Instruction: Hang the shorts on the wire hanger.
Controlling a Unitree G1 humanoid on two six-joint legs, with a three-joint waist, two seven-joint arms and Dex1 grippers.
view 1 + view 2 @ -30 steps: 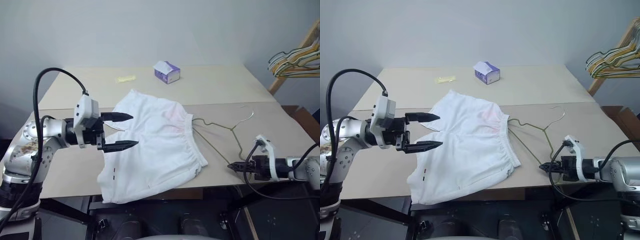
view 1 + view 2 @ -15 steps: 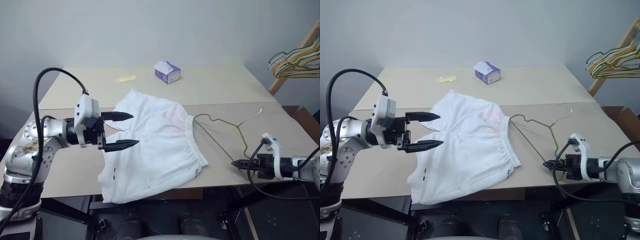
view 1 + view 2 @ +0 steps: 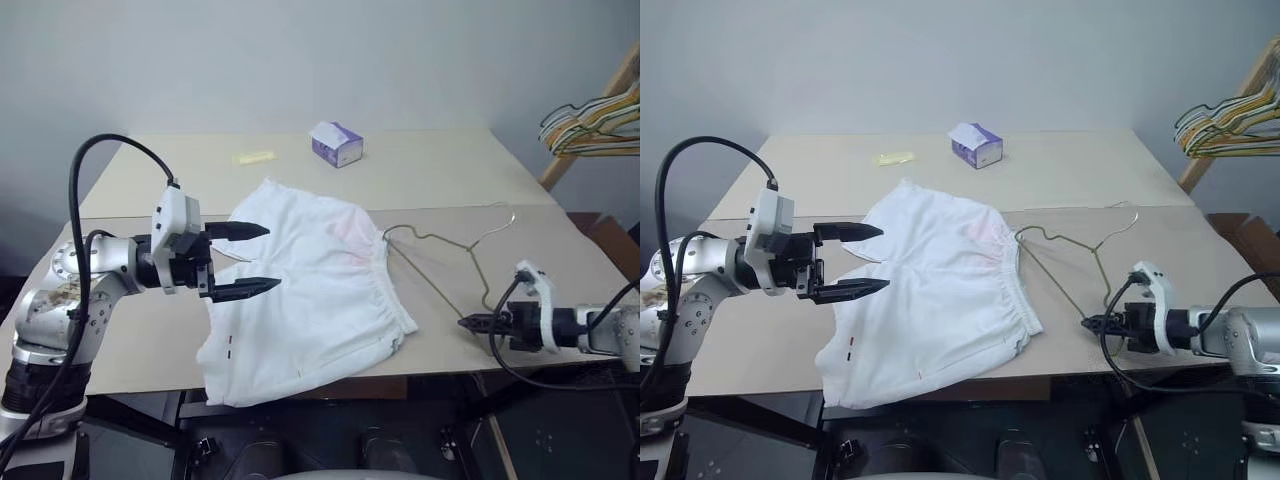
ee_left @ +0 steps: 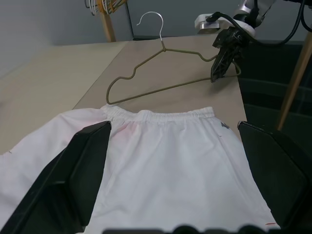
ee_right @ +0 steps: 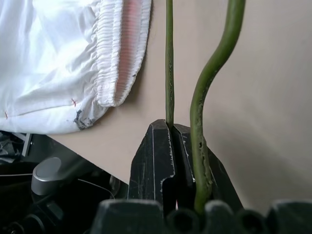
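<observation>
While the left gripper [image 3: 242, 260] hovers with its fingers spread wide over the left edge of the shorts [image 3: 310, 290], gripping nothing, the head views show the white shorts lying flat on the bench [image 3: 430, 180], waistband toward the right. Just beside the waistband lies the wire hanger [image 3: 450, 262], its hook pointing to the far right. At the bench's near right edge, the right gripper [image 3: 466, 322] is pinched together on the hanger's wire. A small purple-and-white tissue box [image 3: 336, 143] sits farther back; no writing on it is legible.

From the left wrist, the two black fingers [image 4: 73, 180] frame the shorts, with the hanger beyond the waistband.

From the right wrist, the fingers [image 5: 161, 151] clamp the thin wire directly, the gathered waistband nearby.
</observation>
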